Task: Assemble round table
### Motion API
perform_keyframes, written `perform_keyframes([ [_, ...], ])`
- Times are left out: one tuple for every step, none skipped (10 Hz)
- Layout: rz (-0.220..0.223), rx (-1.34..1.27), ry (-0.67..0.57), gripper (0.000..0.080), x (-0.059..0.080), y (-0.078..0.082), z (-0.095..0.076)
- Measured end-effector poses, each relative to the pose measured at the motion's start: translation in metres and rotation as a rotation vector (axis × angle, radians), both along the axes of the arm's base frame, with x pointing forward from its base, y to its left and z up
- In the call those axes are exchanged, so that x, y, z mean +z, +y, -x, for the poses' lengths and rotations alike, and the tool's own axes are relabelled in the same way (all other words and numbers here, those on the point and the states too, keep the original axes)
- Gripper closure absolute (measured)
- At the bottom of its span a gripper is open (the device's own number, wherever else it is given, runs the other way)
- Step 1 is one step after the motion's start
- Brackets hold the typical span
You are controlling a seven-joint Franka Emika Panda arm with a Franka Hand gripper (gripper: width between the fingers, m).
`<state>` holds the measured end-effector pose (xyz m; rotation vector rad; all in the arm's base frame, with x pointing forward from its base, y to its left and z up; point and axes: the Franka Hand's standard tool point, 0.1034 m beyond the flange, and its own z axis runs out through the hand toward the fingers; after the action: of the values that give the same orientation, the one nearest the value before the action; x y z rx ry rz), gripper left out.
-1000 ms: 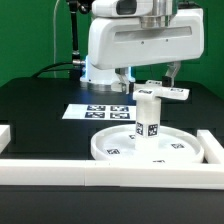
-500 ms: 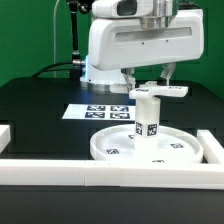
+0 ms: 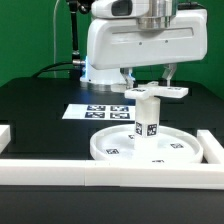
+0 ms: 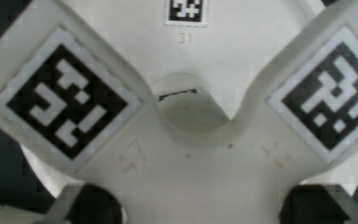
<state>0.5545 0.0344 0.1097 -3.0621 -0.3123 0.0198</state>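
The large rimmed round disc point(image 3: 110, 148) lies flat on the black table. The short marked cylinder leg point(image 3: 148, 118) stands upright at its middle. The cross-shaped foot piece point(image 3: 160, 90) sits on top of the leg, roughly level. My gripper point(image 3: 152, 78) comes down from above and is shut on the foot piece. In the wrist view the foot piece point(image 4: 194, 130) fills the picture with two of its square markers showing, and my gripper point(image 4: 202, 205) has dark fingertips point(image 4: 96, 205) on either side of it. The leg is partly hidden there.
The marker board point(image 3: 100, 112) lies behind the disc. A long white rail point(image 3: 60, 172) runs along the front, with rail ends at the exterior view's right point(image 3: 212, 148) and left point(image 3: 5, 135). The robot's white base point(image 3: 120, 50) stands behind.
The foot piece has turned slightly on the leg and sits a touch more level. The disc and leg have not moved.
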Motion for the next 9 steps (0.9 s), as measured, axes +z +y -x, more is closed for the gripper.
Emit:
perform_keyframes([
  [-0.018,-0.137,0.003,0.0357,-0.0004,-0.0003,-0.0003],
  [-0.039,-0.268,0.006,0.0357,-0.0005,-0.0008,-0.0011],
  [-0.050,-0.362,0.014,0.0357,-0.0006,-0.0008,-0.0011],
  [-0.059,-0.509,0.021,0.0357,-0.0007,-0.0005,-0.0018],
  [-0.064,-0.641,0.029,0.0357,-0.0010,0.0003,-0.0018],
  [-0.073,-0.774,0.039,0.0357,-0.0011,0.0016,-0.0015],
  [-0.078,-0.875,0.042,0.0357,-0.0012,0.0017,-0.0022],
  [-0.083,-0.961,0.037,0.0357,-0.0012,0.0021,-0.0036],
  [-0.087,-1.037,0.027,0.0357,-0.0008,0.0028,-0.0058],
])
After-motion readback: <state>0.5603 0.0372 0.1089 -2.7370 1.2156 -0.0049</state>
